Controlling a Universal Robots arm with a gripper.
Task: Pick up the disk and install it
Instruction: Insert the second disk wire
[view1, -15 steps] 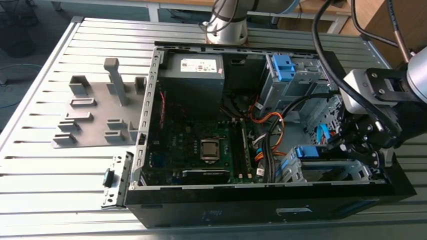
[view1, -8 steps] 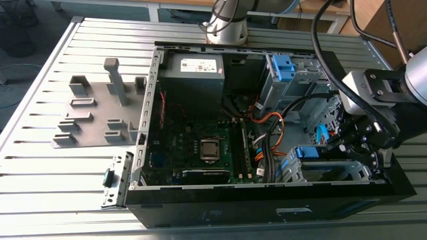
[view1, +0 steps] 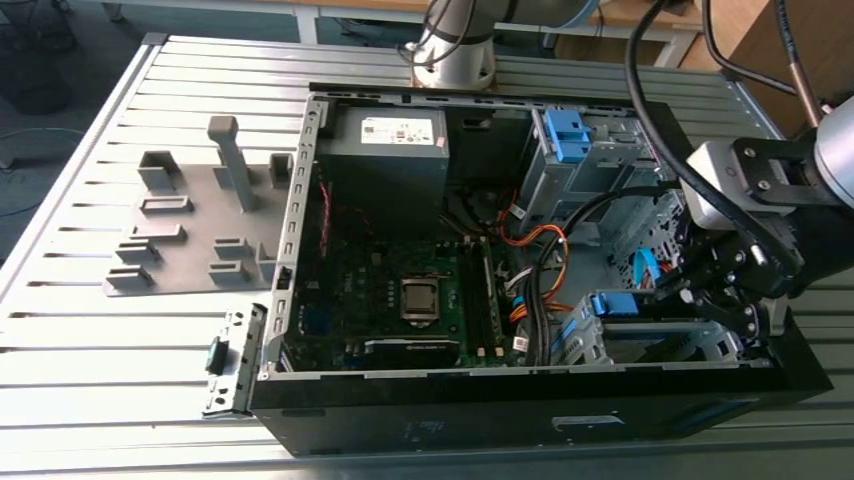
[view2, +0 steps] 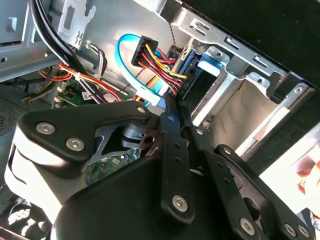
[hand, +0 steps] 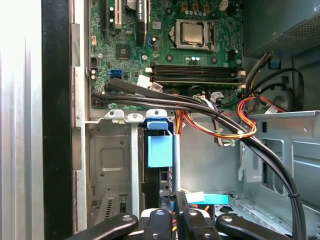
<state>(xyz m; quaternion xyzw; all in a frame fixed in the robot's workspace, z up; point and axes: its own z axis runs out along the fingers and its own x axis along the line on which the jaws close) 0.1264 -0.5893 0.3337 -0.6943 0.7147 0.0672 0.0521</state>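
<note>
Tool (view1: 714, 300) sits low inside the open PC case (view1: 534, 410), over the drive cage (hand: 112, 160) at the exterior view's right. Fingers are nearly together, most likely with something thin between them. Disk (hand: 160, 150) stands edge-on in a cage slot, blue bracket end showing, near the tool tip; contact not discernible. Case rests on slatted desk (view1: 80, 340).
</note>
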